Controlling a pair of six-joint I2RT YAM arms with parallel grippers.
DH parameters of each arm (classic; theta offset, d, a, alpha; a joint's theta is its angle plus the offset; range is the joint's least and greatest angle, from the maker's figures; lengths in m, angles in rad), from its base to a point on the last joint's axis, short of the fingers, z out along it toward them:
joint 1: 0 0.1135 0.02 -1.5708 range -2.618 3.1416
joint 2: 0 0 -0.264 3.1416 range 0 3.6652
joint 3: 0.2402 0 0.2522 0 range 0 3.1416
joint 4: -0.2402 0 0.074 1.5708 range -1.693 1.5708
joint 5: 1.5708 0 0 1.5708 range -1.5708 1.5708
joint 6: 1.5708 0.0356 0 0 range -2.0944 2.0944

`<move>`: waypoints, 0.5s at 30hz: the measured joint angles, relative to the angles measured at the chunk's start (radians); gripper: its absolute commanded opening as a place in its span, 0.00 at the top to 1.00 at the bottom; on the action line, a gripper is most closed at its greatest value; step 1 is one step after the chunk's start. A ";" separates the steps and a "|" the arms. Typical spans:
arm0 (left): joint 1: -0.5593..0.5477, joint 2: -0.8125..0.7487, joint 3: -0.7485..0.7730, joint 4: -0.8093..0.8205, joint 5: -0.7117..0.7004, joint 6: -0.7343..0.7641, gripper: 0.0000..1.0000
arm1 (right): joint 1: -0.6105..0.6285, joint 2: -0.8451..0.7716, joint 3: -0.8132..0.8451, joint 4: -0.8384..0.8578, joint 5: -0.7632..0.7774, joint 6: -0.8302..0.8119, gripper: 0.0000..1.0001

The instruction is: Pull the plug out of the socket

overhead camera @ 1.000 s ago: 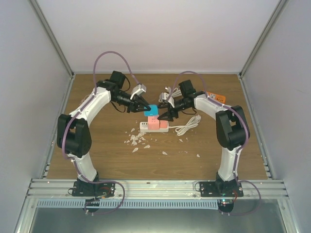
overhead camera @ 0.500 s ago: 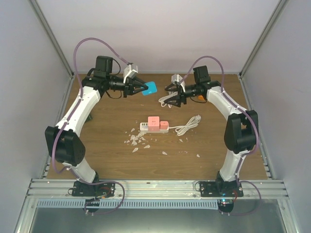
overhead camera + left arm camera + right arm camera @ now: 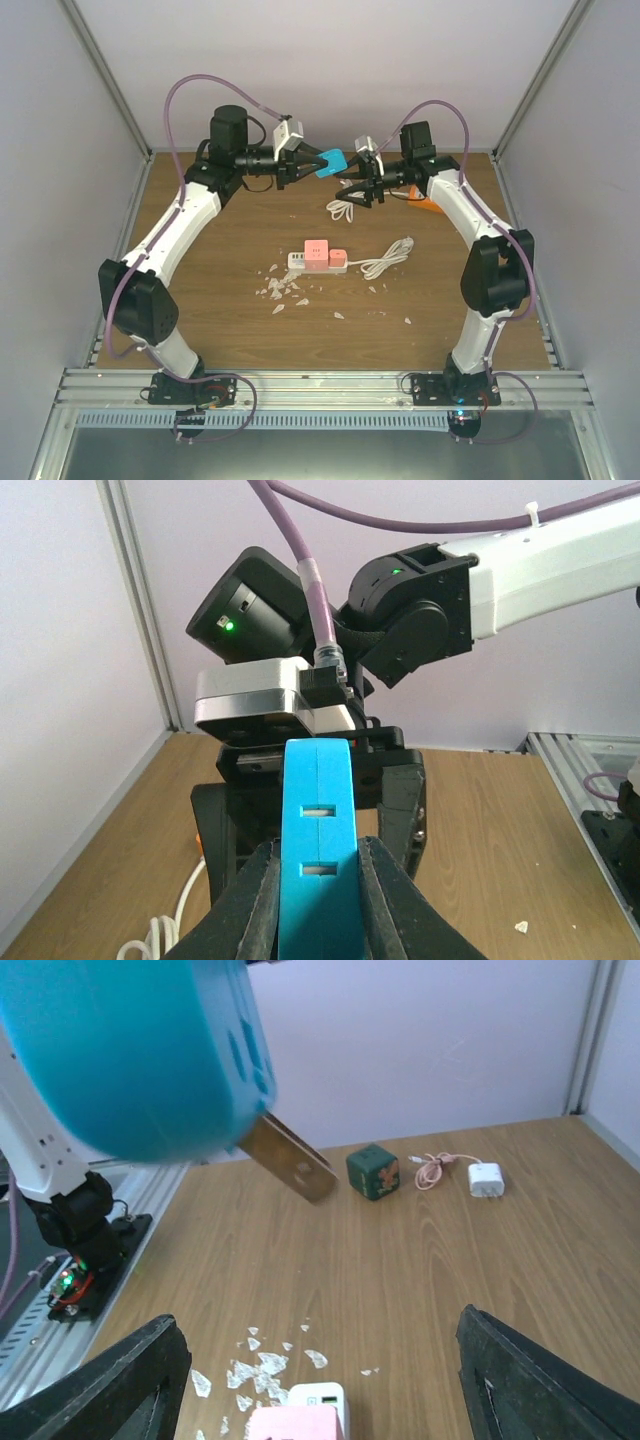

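While the left pincer (image 3: 318, 905) is clenched on the blue plug (image 3: 318, 840), its two black fingers (image 3: 258, 900) press the plug's flat sides. The plug stands on edge between them, two small slots facing the wrist camera. One brass prong (image 3: 290, 1160) juts from the plug in the right wrist view. Seen from above, the plug hangs in the air over the far middle of the tabletop (image 3: 200, 300), free of any socket. The right pincer (image 3: 357, 187) faces it from just beside, released, its jaws wide apart with nothing between them. Nearer, around the tabletop's centre, lies the white power strip (image 3: 318, 264), with two pink blocks (image 3: 320, 250) sitting on it and a white cord (image 3: 388, 258) looped off its right end. White chips (image 3: 278, 290) are scattered by the strip's left end, toward the near edge. A coil of white cable (image 3: 345, 208) lies near the far edge, with something orange (image 3: 428, 200) beside the right arm. In the right wrist view a dark green cube (image 3: 372, 1171) and a white charger (image 3: 487, 1179) rest close together near a wall-side edge of the tabletop.
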 measured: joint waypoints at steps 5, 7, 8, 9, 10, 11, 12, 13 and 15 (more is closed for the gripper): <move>-0.033 0.011 -0.002 0.028 -0.037 -0.002 1.00 | 0.019 0.000 0.000 0.000 -0.025 0.021 0.28; -0.037 0.014 -0.002 0.032 -0.050 0.000 1.00 | 0.021 -0.003 0.000 0.000 -0.028 0.024 0.29; -0.037 0.016 -0.002 0.032 -0.055 0.002 1.00 | 0.021 -0.006 0.000 0.001 -0.031 0.026 0.30; -0.037 0.018 -0.002 0.033 -0.060 0.005 1.00 | 0.021 -0.009 0.000 0.002 -0.032 0.028 0.31; -0.037 0.019 -0.002 0.032 -0.067 0.009 1.00 | 0.021 -0.014 0.000 0.003 -0.035 0.032 0.31; -0.037 0.021 -0.002 0.032 -0.073 0.013 1.00 | 0.021 -0.018 0.000 0.006 -0.037 0.036 0.31; -0.037 0.021 -0.002 0.032 -0.078 0.016 1.00 | 0.021 -0.024 0.000 0.009 -0.039 0.040 0.31; -0.037 0.021 -0.002 0.032 -0.084 0.018 1.00 | 0.021 -0.029 0.000 0.011 -0.040 0.043 0.31; -0.037 0.021 -0.005 0.032 -0.090 0.023 1.00 | 0.021 -0.042 0.000 0.016 -0.042 0.047 0.31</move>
